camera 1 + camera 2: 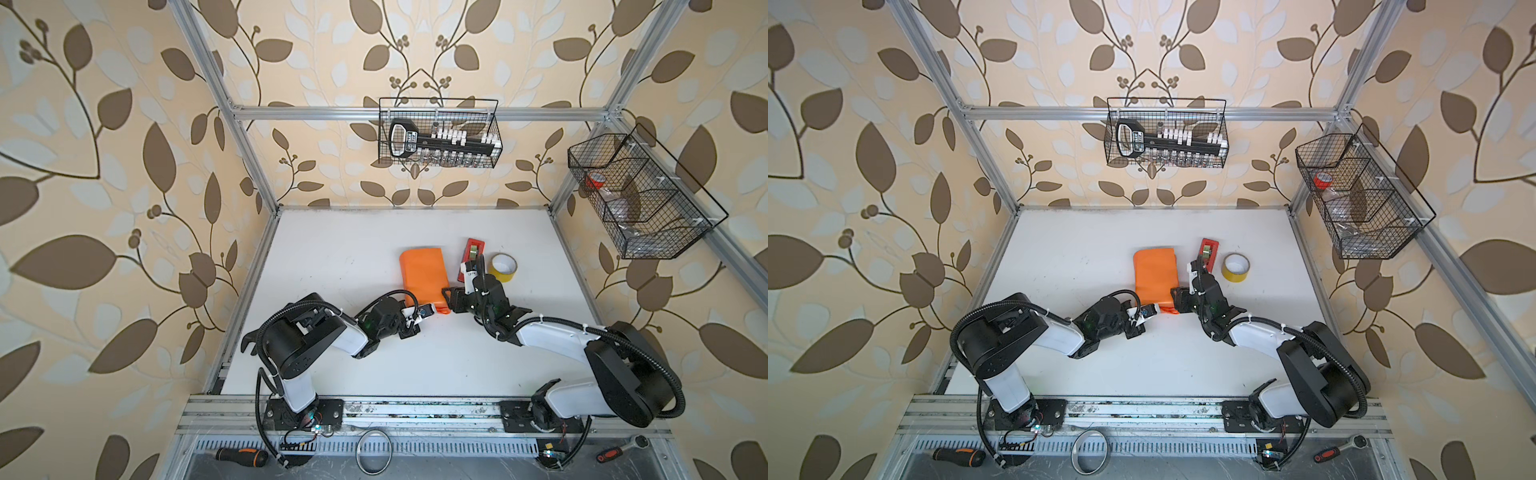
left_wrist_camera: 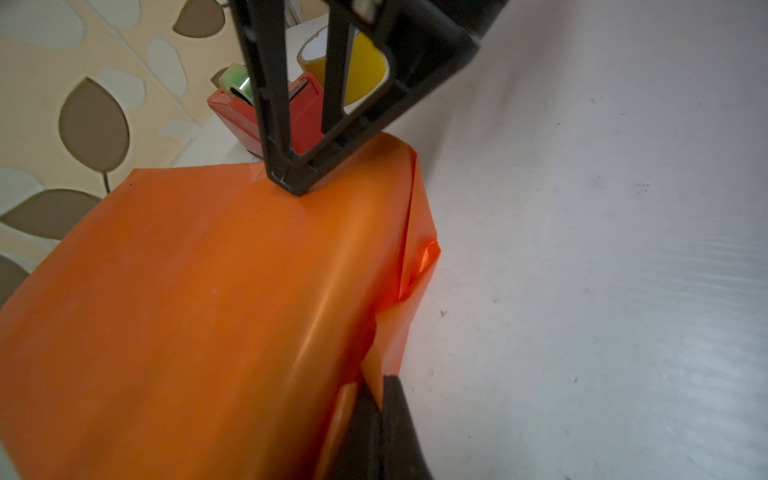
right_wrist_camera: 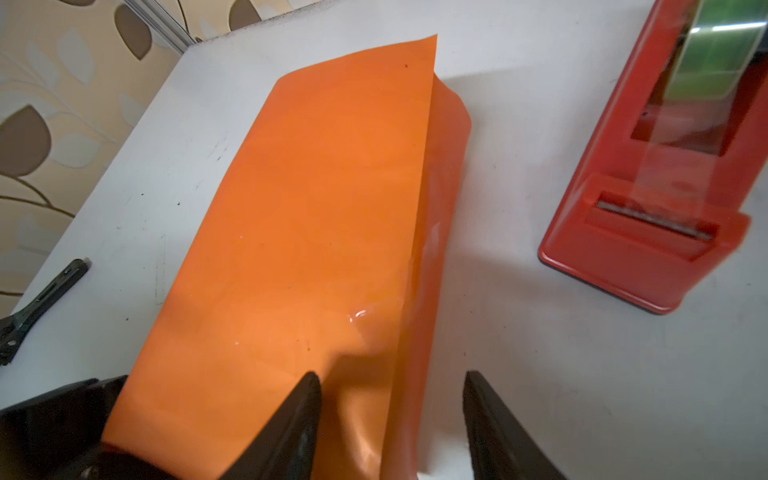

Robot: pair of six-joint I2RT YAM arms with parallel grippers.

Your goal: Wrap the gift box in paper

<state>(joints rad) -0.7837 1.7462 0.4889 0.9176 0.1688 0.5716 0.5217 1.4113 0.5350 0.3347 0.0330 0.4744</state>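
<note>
The paper, glossy orange side out, lies folded into a long parcel mid-table. The gift box is hidden, not visible anywhere under it. My left gripper is shut on a folded flap of the paper at the parcel's near end; the wrist view shows its jaws pinching an orange fold. My right gripper is open at the parcel's near right edge. One of its fingers rests on the paper, and the other is over the bare table.
A red tape dispenser and a yellow tape roll stand just right of the parcel. Wire baskets hang on the back and right frame. Hand tools lie below the front rail.
</note>
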